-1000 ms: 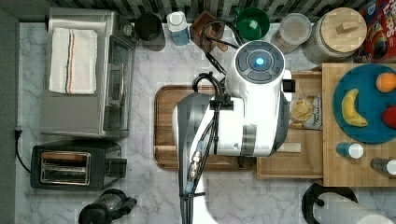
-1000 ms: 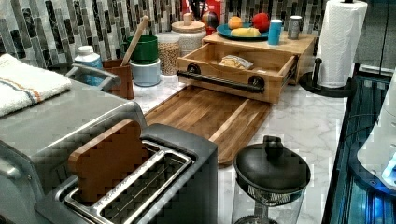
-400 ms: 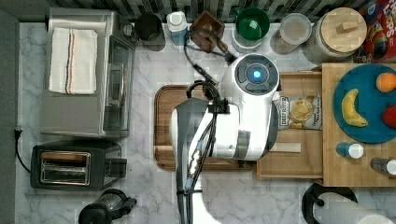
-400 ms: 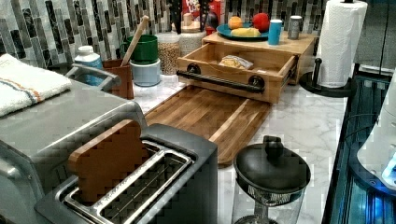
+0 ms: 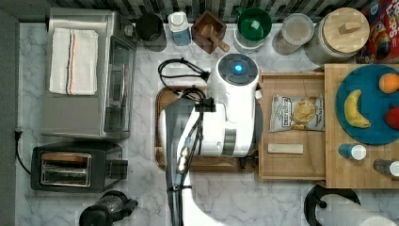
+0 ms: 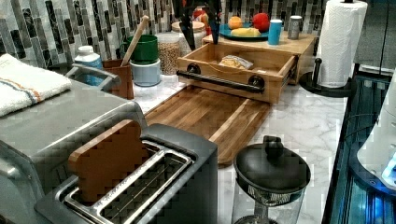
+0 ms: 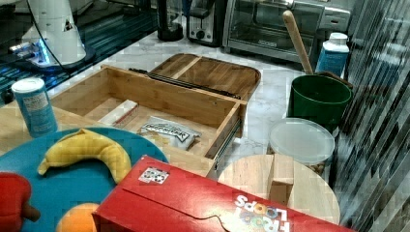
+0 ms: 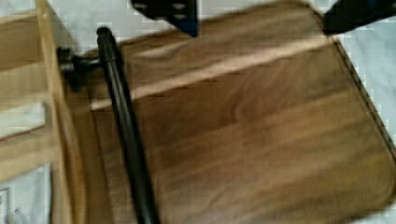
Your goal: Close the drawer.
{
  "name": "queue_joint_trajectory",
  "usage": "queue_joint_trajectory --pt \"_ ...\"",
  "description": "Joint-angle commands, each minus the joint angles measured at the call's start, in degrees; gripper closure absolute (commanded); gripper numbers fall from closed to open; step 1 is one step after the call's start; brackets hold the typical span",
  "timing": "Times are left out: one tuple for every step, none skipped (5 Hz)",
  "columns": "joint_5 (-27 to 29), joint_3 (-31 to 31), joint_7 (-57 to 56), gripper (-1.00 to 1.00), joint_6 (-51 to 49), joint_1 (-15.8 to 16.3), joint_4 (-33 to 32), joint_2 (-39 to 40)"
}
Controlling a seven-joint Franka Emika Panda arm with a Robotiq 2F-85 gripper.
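The drawer (image 5: 291, 80) is a light-wood tray pulled out from under the wooden top, with a chip bag (image 5: 297, 113) and a small wooden strip (image 5: 285, 149) inside. Its black bar handle (image 6: 219, 80) faces the dark cutting board (image 6: 205, 112). In the top view my white arm (image 5: 233, 113) covers the board just to the top view's left of the drawer front. My gripper (image 6: 201, 28) hangs high above the board, open and holding nothing. In the wrist view the fingertips (image 8: 173, 11) stand wide apart over the board (image 8: 257, 130), beside the handle (image 8: 123, 121).
The wooden top carries a blue plate (image 5: 364, 132) with a banana and fruit, plus small jars. Canisters and a green pot (image 5: 254, 23) line the back wall. A toaster oven (image 5: 84, 75), toaster (image 5: 70, 167), blender jug (image 6: 271, 172) and paper towel roll (image 6: 341, 42) stand around.
My arm has slid toward the top view's left, from over the drawer front to over the cutting board. The drawer stays open the same amount.
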Motion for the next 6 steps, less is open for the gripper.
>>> queue_joint_trajectory --pt "-1.36 4.14 -10.32 1.00 10.76 1.83 -3.94 -1.59" --pt "-1.58 4.30 -12.96 1.00 17.91 1.13 -8.08 -0.30" --pt "-3.35 3.90 -16.07 1.00 26.19 1.24 -12.01 1.19" --pt "-5.07 3.56 -18.31 1.00 29.14 1.00 -13.07 2.70" --pt "-7.67 3.46 -17.12 1.00 29.55 0.59 -12.50 4.60" --pt "-6.08 3.21 -18.91 1.00 29.80 -0.27 -11.81 6.68"
